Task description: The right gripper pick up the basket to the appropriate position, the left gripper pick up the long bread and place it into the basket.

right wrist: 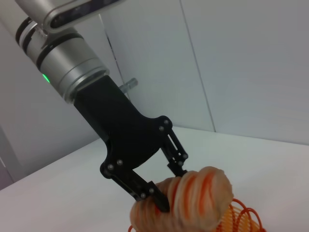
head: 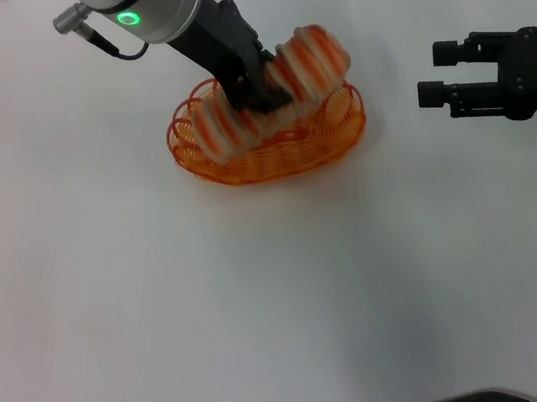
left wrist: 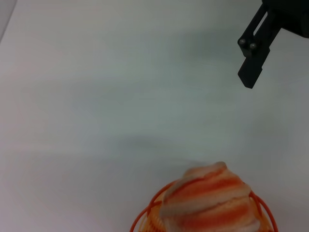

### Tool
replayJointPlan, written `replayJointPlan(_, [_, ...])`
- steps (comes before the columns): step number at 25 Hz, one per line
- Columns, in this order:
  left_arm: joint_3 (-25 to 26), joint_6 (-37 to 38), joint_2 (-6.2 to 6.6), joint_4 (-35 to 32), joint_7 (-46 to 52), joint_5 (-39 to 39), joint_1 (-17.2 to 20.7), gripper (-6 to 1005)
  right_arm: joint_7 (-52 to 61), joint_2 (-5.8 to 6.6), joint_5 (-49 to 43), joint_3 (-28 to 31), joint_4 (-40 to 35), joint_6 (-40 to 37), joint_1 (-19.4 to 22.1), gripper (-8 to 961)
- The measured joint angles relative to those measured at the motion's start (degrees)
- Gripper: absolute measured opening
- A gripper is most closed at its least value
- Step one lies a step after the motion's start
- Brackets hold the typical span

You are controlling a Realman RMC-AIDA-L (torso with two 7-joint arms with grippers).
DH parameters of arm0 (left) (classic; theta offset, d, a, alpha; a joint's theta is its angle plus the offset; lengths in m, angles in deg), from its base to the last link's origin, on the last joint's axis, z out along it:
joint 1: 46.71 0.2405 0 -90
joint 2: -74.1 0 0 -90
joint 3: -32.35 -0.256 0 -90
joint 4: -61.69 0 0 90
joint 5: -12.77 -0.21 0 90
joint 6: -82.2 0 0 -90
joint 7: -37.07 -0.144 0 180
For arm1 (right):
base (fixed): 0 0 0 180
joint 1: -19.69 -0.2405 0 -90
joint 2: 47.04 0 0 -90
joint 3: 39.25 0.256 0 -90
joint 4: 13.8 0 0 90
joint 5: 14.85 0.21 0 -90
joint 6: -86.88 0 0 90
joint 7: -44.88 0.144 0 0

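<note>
Basket (head: 271, 150) is parked mid-tabletop. My left end effector (head: 257, 86) is letting go of the long bread (head: 267, 90), tilted into it. Right end effector (head: 447, 73) idles apart, fingers spread.

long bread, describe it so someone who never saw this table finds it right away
On the white table sits an orange wire basket. The long bread lies tilted in it, being released by the left tool. Only it has orange and cream stripes.
</note>
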Motion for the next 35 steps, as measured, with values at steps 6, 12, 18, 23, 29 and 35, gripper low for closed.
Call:
replayJointPlan(6, [-0.93, -0.76, 0.0, -0.03, -0.25, 0.05, 0.29, 409, 0.0, -0.01, 0.03, -0.53, 0.45, -0.07, -0.18, 726])
replayJointPlan(12, [1.55, -0.92, 0.0, -1.8, -0.38, 1.23, 2.74, 649, -0.05, 0.12, 0.07, -0.64, 0.46, -0.76, -0.24, 682])
replayJointPlan(18, [14.72, -0.4, 0.18, -4.02, -3.8, 13.51, 10.35, 791, -0.08, 0.28, 0.12, -0.66, 0.45, -0.84, -0.22, 674])
replayJointPlan(23, [26.44, -0.16, 0.68, -0.19, -10.77, 28.41, 21.86, 785, -0.08, 0.22, 0.01, -1.24, 0.12, -1.06, -0.21, 674])
replayJointPlan(29, [34.57, 5.33, 2.05, 5.02, -16.18, 34.6, 33.13, 786, -0.09, 0.66, 0.11, -1.28, 0.03, -1.6, -0.17, 674])
replayJointPlan(35, [42.78, 15.26, 2.92, 8.78, -23.52, 31.68, 38.39, 785, -0.06, 0.88, -0.12, -1.36, 0.02, -1.73, -0.9, 674])
